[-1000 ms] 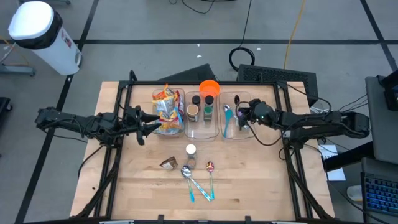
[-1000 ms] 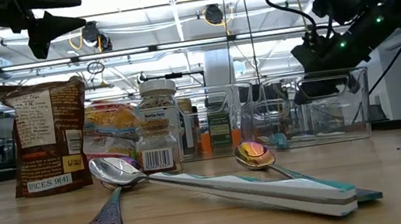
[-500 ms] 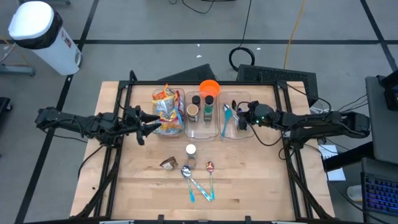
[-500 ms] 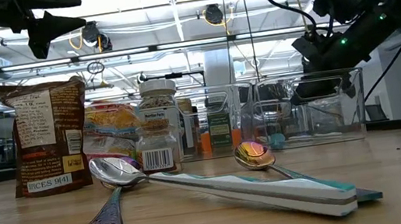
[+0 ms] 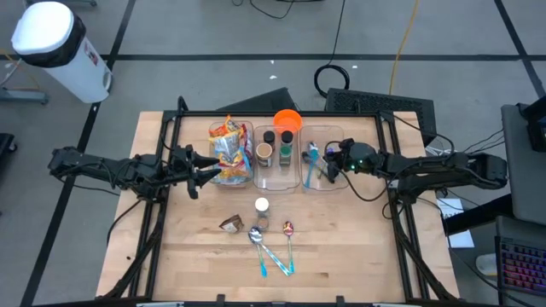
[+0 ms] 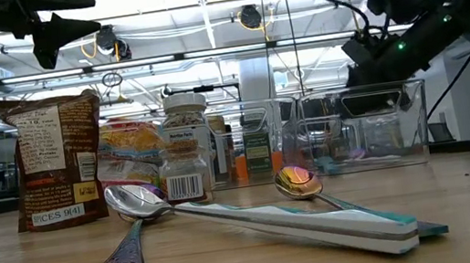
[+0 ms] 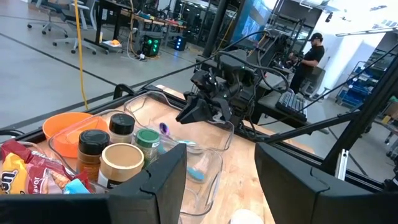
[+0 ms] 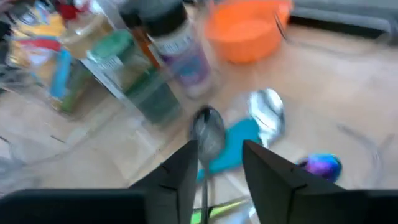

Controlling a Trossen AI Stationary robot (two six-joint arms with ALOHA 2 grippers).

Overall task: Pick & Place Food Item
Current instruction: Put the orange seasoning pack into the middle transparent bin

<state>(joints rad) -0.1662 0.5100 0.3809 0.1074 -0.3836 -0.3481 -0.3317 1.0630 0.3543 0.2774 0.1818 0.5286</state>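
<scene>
A pale wooden table point(image 5: 188, 256) is seen from above, with three clear plastic bins set in a row near its far edge. The right-hand bin point(image 5: 320, 175) is taken as landmark: the right gripper point(image 5: 331, 162) is poised just over it, fingers slightly parted and holding nothing, while teal-handled spoons point(image 8: 245, 134) lie inside beneath it. The middle bin point(image 5: 278, 175) beside it holds round, capped spice jars, with a smooth orange bowl point(image 5: 287, 120) behind. Farthest from the landmark, the third bin holds crinkled, glossy snack packets point(image 5: 229, 149), food items already in place. The left gripper point(image 5: 198, 175) is held beside that bin, fingers open and empty.

Well in front of the landmark, a brown spice pouch point(image 5: 231, 224), a white-capped jar point(image 5: 261, 214) and shiny metal spoons point(image 5: 271, 253) are left loose. The thin bin wall could be clipped and the bin shifted if the right arm is withdrawn low.
</scene>
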